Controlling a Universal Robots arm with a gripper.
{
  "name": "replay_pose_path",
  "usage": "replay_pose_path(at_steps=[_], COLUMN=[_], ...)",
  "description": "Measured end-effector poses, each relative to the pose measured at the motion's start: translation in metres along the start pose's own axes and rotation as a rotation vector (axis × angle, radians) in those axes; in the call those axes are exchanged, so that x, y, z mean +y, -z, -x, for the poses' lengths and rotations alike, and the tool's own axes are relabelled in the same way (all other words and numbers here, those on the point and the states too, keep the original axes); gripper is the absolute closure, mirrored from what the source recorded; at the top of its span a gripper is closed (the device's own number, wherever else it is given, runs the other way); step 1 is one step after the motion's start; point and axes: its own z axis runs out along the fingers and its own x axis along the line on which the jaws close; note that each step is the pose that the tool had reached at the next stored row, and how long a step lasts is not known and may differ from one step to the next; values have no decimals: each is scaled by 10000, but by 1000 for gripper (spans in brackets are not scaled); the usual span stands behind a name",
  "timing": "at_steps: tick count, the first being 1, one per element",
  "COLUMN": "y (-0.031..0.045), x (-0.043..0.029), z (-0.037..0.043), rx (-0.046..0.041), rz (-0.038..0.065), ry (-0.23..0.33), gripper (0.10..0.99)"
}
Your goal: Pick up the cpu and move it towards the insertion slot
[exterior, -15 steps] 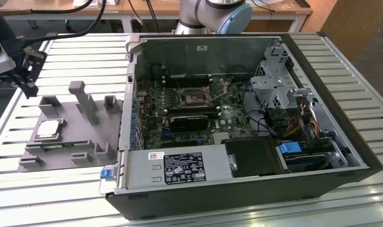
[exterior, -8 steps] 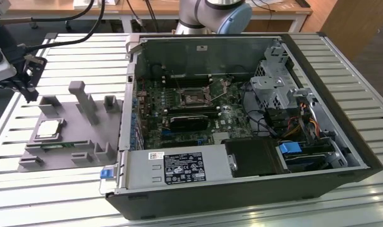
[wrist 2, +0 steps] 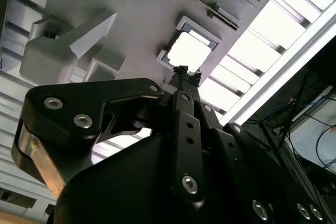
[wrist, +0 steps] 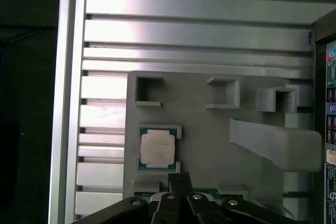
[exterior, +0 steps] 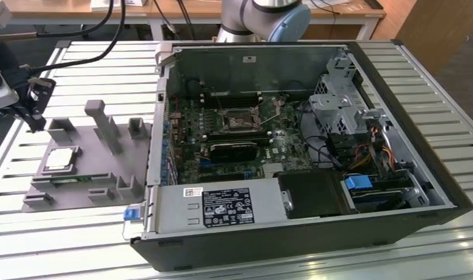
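The cpu [exterior: 59,158] lies flat in a square pocket of the grey tray [exterior: 104,175], at the exterior view's left; its silver top shows in both wrist views [wrist: 157,148] [wrist 2: 190,51]. My gripper [exterior: 37,119] hangs above the tray near the cpu pocket, apart from the chip. In both wrist views its black fingertips [wrist: 179,178] [wrist 2: 186,72] sit pressed together with nothing between them, a short way beside the cpu. The insertion slot [exterior: 240,121], with a shiny frame and dark centre, is on the motherboard inside the open computer case.
Upright grey blocks [exterior: 104,125] rise from the tray near the cpu pocket. The case wall [exterior: 160,116] stands between tray and motherboard. A black module [exterior: 231,153], a power supply [exterior: 221,207] and a drive cage [exterior: 341,111] fill the case. The slatted metal table [exterior: 65,245] lies underneath.
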Motion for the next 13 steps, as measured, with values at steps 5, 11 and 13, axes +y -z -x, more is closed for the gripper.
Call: replay_pose_path(at_steps=[5,11,13], y=[-91,-200,-235], x=[-3,-7,-8], z=[-48,-74,-78], rx=[0,0,0], rz=[0,1,0], ry=[0,0,0], gripper=[984,984,984])
